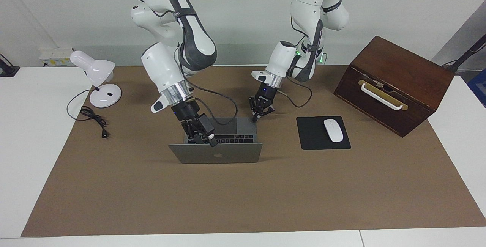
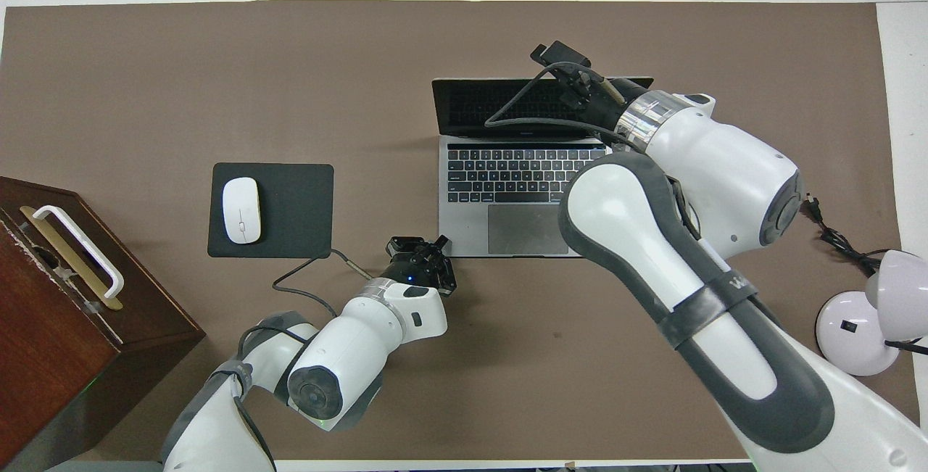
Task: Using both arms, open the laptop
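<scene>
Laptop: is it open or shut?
Open. The laptop shows its black keys and trackpad, with the lid tilted back away from the robots.

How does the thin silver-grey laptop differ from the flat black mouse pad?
The laptop is larger and silver-grey; the mouse pad is smaller and black. The laptop stands hinged open, lid raised; the mouse pad lies flat. The mouse pad carries a white mouse; the laptop none. Both rectangular, on the brown mat.
</scene>
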Controlling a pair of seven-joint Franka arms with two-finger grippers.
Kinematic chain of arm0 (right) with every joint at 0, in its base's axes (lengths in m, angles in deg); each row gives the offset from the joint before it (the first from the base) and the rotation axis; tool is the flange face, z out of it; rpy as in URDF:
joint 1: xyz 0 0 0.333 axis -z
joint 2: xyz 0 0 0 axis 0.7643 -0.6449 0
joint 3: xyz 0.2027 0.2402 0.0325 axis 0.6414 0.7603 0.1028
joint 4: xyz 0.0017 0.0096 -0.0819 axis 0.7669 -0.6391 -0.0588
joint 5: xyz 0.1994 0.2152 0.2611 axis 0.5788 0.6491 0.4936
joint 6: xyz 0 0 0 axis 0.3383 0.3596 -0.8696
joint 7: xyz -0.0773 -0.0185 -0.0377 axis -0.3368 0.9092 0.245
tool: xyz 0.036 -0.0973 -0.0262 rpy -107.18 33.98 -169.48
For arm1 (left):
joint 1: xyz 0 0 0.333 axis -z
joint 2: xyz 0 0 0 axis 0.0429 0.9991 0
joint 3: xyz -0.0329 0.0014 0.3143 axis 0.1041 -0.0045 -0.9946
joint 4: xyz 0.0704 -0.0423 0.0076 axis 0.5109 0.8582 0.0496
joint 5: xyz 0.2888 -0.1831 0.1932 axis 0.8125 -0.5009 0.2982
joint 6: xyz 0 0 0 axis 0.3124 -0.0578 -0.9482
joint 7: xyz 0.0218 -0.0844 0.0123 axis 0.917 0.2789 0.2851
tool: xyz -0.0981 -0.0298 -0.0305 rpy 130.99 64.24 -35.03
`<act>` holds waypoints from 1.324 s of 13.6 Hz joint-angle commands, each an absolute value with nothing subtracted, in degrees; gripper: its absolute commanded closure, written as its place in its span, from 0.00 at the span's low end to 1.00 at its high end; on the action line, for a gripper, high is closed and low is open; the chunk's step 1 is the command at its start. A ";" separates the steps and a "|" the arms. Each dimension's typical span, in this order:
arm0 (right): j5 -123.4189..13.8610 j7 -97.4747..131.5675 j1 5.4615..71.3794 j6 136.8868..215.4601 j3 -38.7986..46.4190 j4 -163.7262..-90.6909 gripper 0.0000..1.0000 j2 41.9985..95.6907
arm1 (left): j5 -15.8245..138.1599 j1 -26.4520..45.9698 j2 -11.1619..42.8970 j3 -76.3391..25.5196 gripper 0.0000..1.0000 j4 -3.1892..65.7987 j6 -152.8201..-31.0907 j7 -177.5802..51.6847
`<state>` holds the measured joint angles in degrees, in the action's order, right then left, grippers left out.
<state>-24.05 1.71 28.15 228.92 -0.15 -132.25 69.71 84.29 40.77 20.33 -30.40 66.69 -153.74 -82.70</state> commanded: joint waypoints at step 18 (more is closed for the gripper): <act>-78.12 18.38 57.41 149.23 -0.40 -92.78 0.00 77.39 | 84.90 35.60 4.51 -30.90 1.00 67.65 -134.49 -79.01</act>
